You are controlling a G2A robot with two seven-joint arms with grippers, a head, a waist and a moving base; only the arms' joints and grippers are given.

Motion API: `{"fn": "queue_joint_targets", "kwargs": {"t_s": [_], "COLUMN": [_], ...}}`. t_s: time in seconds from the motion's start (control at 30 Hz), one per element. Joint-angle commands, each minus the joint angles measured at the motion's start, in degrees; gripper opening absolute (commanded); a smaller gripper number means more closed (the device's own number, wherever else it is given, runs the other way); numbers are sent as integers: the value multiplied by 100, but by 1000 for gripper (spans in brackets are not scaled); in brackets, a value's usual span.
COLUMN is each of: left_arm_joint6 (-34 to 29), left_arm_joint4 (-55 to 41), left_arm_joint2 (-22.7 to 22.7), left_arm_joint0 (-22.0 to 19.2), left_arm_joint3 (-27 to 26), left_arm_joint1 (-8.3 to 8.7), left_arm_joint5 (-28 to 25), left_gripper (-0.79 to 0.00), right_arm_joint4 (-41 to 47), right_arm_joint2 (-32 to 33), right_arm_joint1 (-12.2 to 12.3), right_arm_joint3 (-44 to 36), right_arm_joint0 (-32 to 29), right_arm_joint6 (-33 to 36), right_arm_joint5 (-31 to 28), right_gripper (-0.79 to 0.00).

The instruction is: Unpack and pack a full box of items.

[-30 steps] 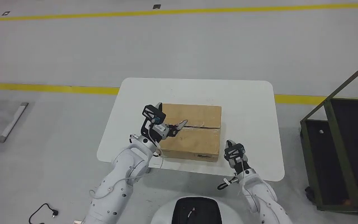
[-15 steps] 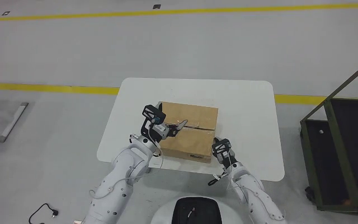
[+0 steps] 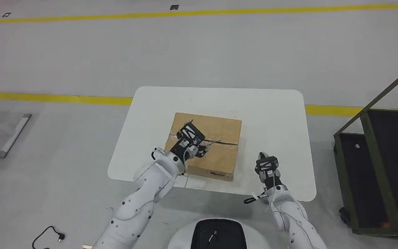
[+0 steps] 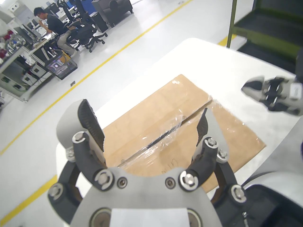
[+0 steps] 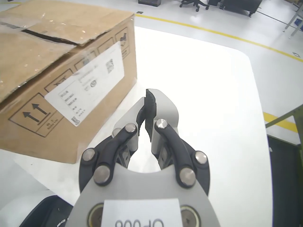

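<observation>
left claw (image 4: 144,109): apart, shifted over cardboard box (image 3: 214,127) seam (image 4: 163,138)
right claw (image 5: 148,100): together, pulled back
task: box unopened, opening likely next

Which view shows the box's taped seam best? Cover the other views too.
The left wrist view: the seam runs across the box top, with its wrinkled clear tape visible. The top view shows it as a thin line. The right wrist view catches one end, as a dark gap.

I see left gripper (image 3: 196,140) over the top seam of the brown cardboard box (image 3: 217,127) on the white rounded table (image 3: 273,118). Right gripper (image 3: 265,162) is above tabletop beside the box.
</observation>
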Motion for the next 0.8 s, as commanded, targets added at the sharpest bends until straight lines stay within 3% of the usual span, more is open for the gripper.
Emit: {"fn": "queue_joint_targets", "kwargs": {"t_s": [0.0,0.2,0.7,0.77], "left_arm_joint6": [-260,-755,-701,-563], "left_arm_joint4": [354,460,417,-348], "left_arm_joint2": [226,646,679,699], "left_arm_joint0": [-129,-477,-415,-353], "left_arm_joint3": [139,503,473,479], "left_arm_joint1": [-26,-159,-170,-237], "left_arm_joint5": [-36,183,234,260], "left_gripper": [0,0,0,0], "right_arm_joint4": [-35,-89,-197,-175], "right_arm_joint2": [121,308,371,388], "right_arm_joint1": [23,58,75,77], "right_arm_joint3": [-120,-362,-374,-362], "right_arm_joint0": [-120,-373,-519,-524], "right_arm_joint6": [-3,11,-80,-78], "right_arm_joint5": [14,45,-57,-84], "right_gripper": [-785,-785,-785,-785]}}
